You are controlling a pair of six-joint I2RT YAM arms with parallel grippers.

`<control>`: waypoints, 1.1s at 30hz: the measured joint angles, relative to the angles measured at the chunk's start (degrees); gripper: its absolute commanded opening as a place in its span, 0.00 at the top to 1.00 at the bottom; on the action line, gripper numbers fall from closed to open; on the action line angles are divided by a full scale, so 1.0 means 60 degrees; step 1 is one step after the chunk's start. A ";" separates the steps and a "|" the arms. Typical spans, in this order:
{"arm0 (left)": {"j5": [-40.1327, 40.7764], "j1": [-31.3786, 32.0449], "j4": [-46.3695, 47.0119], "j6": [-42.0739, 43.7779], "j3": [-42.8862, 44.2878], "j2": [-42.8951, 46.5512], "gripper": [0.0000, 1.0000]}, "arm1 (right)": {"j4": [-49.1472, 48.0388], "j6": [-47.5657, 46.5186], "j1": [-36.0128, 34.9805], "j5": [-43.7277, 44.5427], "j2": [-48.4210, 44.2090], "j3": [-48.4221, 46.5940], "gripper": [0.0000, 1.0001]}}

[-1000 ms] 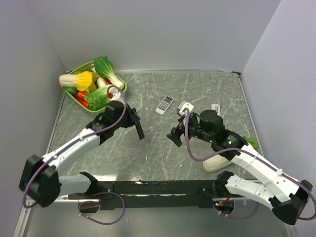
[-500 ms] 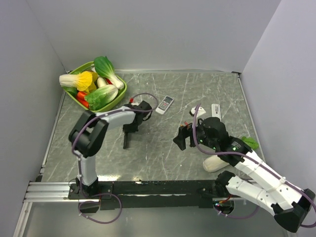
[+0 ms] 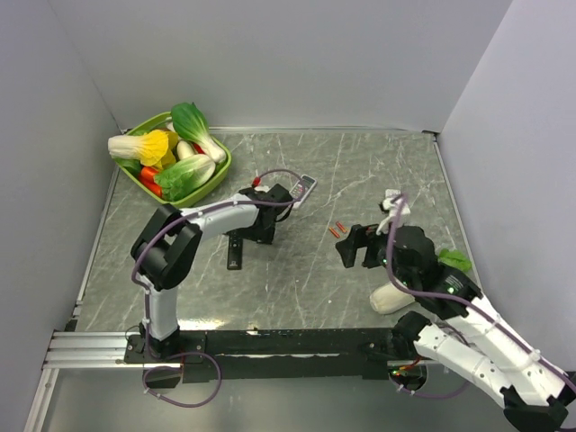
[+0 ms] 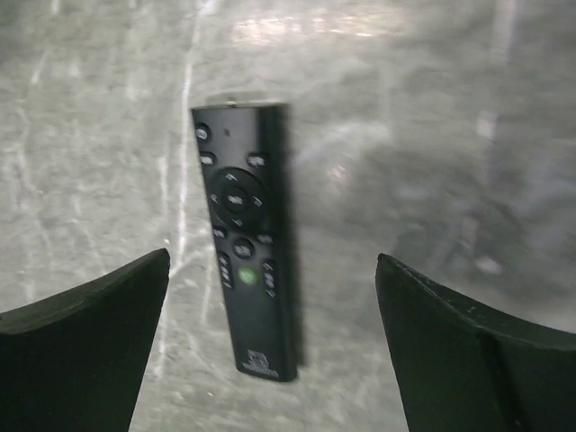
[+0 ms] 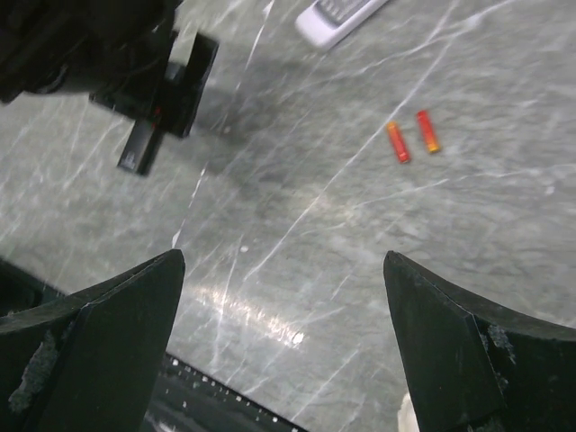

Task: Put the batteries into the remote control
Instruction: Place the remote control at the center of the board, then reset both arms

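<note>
A black remote control [image 4: 245, 243] lies flat on the table, buttons up, below my left gripper [image 4: 272, 270], whose open jaws stand on either side without touching it. In the top view the remote [image 3: 236, 255] lies just in front of the left gripper [image 3: 246, 231]. Two orange-red batteries [image 3: 338, 229] lie side by side mid-table, also in the right wrist view [image 5: 412, 137]. My right gripper [image 3: 353, 245] hovers open and empty just right of them [image 5: 283, 256].
A white remote [image 3: 306, 185] lies behind the left wrist, and another white remote [image 3: 393, 197] is at the right. A green basket [image 3: 219, 173] of vegetables stands at the back left. A white vegetable [image 3: 391, 298] and a green leaf [image 3: 454, 260] lie beside the right arm.
My left gripper has opened and let go of the black remote, which now lies flat. The right gripper has drawn back to the right, and two orange-red batteries now show on the table.
</note>
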State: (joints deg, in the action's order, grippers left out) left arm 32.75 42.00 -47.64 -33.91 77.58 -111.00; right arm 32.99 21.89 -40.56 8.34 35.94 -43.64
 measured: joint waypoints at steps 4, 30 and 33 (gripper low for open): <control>-0.0747 0.0033 0.0255 0.0044 -0.0015 0.0852 0.03 | -0.0033 0.0138 0.0000 0.0820 -0.1111 0.0364 0.00; -0.0867 -0.2630 0.5923 0.1563 -0.5770 1.4360 0.03 | -0.0204 -0.1162 0.0018 0.4790 -0.5373 0.0783 0.00; -0.0346 -0.2630 0.6597 0.2000 -0.6513 1.5569 0.03 | -0.0259 -0.1268 0.0018 0.4885 -0.5373 0.0787 0.00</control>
State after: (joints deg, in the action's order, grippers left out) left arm 30.68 26.22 -8.05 -21.91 38.50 -17.58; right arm 31.44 14.28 -40.45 37.65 3.70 -38.92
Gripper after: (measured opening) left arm 0.970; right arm 0.994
